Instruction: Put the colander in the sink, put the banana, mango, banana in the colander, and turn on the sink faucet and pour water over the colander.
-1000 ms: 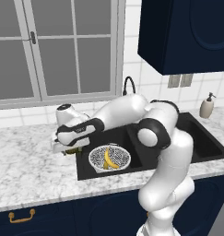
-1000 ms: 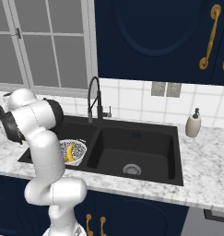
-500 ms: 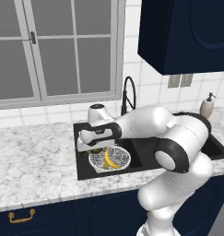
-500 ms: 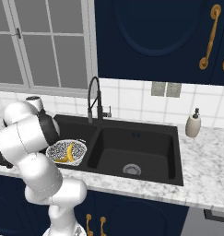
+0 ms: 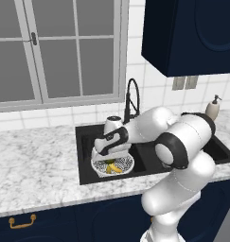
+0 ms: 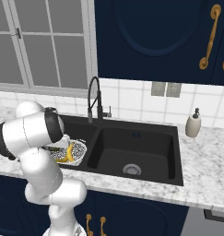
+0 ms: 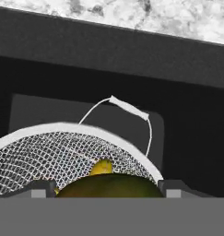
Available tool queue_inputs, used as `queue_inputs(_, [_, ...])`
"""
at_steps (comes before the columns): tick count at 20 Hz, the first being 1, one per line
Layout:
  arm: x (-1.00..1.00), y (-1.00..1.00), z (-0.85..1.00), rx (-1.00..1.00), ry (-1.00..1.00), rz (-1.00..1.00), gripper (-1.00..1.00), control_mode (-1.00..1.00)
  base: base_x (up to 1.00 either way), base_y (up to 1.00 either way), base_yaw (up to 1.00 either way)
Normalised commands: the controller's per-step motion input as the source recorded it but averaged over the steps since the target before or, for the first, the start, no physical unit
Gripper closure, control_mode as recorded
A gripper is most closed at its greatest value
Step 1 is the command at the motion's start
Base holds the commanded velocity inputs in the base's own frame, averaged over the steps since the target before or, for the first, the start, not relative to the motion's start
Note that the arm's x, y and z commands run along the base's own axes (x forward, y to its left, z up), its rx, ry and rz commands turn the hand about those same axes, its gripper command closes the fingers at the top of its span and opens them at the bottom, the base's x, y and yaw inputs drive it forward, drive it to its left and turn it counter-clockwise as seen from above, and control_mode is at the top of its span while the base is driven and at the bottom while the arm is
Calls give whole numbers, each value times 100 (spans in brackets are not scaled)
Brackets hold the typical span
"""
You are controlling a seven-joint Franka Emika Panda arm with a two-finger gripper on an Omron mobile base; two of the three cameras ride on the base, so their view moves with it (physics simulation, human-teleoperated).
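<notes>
Hand view: the black sink [image 7: 109,60] holds the white colander [image 7: 49,152] in its left basin. The gripper [image 7: 106,188] hangs over it, jaws set wide around the mango [image 7: 109,188]; a banana [image 7: 102,167] lies beneath.

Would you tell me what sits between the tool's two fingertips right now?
In the hand view, the mango sits between the tool tips, above the colander, with a banana just beyond it.

One colander [image 7: 62,147], two bananas [image 7: 102,167], one mango [image 7: 111,186]
</notes>
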Motion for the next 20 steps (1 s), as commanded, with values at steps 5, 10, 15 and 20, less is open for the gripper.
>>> queue_inputs(5, [55, -1, -40, -5, 5, -3, 100, -100, 0, 0, 0])
queue_inputs(10, [44, 1, -44, -8, 5, -8, 100, -100, 0, 0, 0])
queue_inputs(15, [40, 0, -54, -9, 4, -5, 100, -100, 0, 0, 0])
queue_inputs(20, [25, 0, -54, -7, 0, -1, -100, -100, 0, 0, 0])
